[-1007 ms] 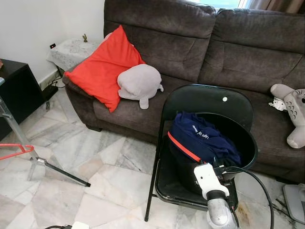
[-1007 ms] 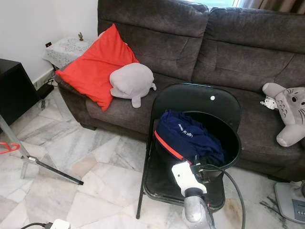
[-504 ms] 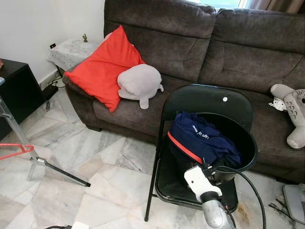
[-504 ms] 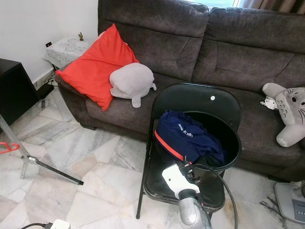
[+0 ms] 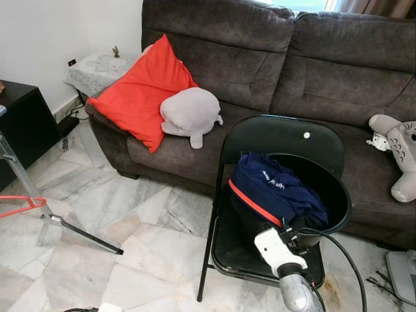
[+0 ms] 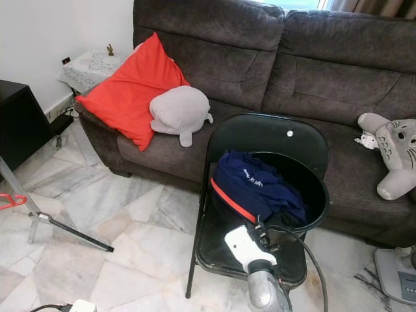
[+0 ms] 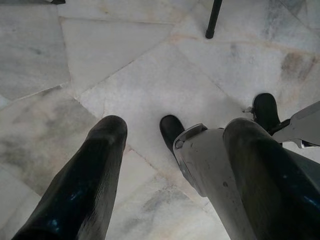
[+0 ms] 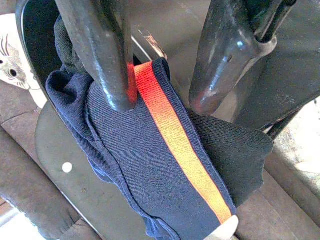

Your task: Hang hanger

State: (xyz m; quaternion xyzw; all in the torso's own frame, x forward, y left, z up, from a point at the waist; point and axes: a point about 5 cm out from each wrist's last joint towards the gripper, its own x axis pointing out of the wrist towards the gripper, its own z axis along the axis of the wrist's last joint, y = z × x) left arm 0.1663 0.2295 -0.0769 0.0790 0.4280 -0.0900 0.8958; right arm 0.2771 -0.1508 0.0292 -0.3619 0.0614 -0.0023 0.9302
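Note:
A red hanger [image 5: 19, 205] sticks out beside a grey metal stand [image 5: 49, 218] at the far left, low over the floor. A navy garment with a red stripe [image 5: 276, 192] lies heaped in a black basket [image 5: 339, 195] on a black folding chair [image 5: 279, 133]. My right arm [image 5: 278, 250] reaches up to the basket's front. In the right wrist view my right gripper [image 8: 160, 100] is open just in front of the garment [image 8: 165, 150], and one finger [image 8: 107, 60] is by the red stripe. My left gripper [image 7: 175, 130] hangs open over the marble floor.
A dark sofa [image 5: 273, 58] behind the chair carries a red cushion [image 5: 140, 94], a grey plush [image 5: 190, 116] and a grey toy [image 5: 403, 153]. A black cabinet [image 5: 19, 130] stands at the left. Open marble floor [image 5: 130, 221] lies between stand and chair. My own foot [image 7: 172, 131] is below the left gripper.
My right arm slid a little left and lower, then eased back to the right. The garment, chair and hanger stay as they were.

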